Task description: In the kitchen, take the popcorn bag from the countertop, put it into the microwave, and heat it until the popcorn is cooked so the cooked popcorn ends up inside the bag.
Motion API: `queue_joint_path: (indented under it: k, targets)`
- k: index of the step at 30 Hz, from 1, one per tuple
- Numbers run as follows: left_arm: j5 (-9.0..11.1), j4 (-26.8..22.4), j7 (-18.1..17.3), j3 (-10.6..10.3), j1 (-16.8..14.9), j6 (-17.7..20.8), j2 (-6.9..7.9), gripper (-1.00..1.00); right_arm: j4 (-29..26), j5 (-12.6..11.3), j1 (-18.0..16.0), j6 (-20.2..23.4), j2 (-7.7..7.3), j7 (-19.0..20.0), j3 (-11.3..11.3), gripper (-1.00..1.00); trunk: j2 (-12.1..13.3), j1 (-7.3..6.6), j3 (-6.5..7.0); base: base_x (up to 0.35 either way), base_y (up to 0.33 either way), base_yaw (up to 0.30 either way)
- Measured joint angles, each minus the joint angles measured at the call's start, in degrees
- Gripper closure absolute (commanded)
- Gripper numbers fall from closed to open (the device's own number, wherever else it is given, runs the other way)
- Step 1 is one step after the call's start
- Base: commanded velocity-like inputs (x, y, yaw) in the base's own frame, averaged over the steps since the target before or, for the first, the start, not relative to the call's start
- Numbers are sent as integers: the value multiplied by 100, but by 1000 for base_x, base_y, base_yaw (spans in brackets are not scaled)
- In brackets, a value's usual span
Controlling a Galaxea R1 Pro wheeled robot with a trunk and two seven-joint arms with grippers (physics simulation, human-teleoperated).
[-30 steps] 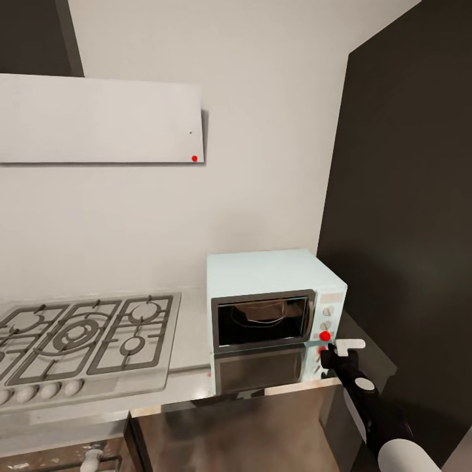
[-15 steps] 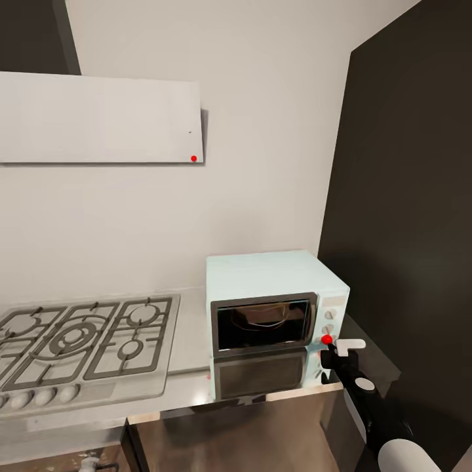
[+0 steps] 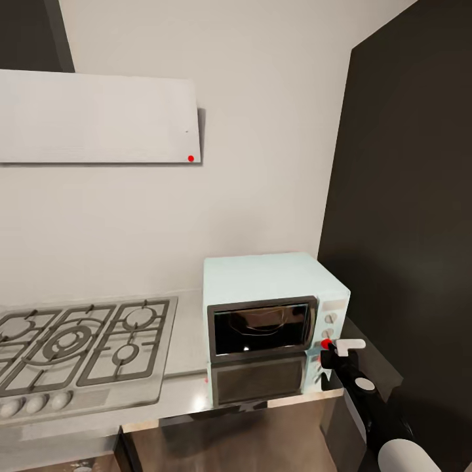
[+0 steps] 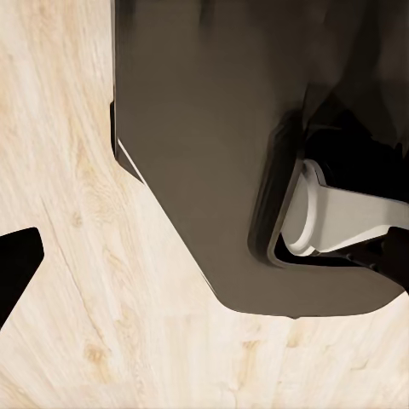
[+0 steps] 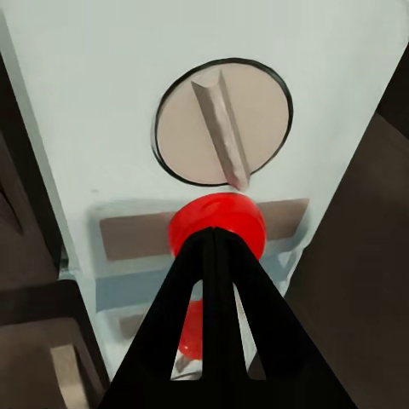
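Microwave [image 3: 272,314]: pale mint-blue, door shut, standing at the right end of the steel surface [image 3: 190,387] beside the gas hob [image 3: 78,341], with a sack-like shape dimly visible behind its dark glass. Right pincer [image 5: 213,247]: fingers pressed together with no gap, tips touching the red button [image 5: 215,223] just below a round knob [image 5: 223,119] on the control panel. Left pincer: state cannot be told; its wrist view shows wood floor [image 4: 77,281] and a dark robot part.

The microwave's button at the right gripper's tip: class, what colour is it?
Red. The button on the microwave shows best in the right wrist view.
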Motion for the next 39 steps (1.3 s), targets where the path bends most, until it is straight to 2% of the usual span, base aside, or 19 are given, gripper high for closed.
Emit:
queue_joint_path:
  k: [7, 14, 25, 39]
  targets:
    - [0, 0, 0, 4, 0, -4, 0, -100, 5, 0, 0, 0, 0, 0, 2, 100, 0, 0, 0, 0, 0, 0]
    - [0, 0, 0, 3, 0, -4, 0, -100, 292, 0, 0, -33, 0, 0, 4, 100, 0, 0, 0, 0, 0, 0]
    - [0, 0, 0, 4, 0, 0, 0, -100, 307, 0, 0, -35, 0, 0, 4, 100, 0, -1, 0, 121, 0, 0]
    - [0, 0, 0, 4, 0, 0, 0, -100, 307, 0, 0, -35, -9, 0, 4, 100, 0, 0, 0, 11, -2, 0]
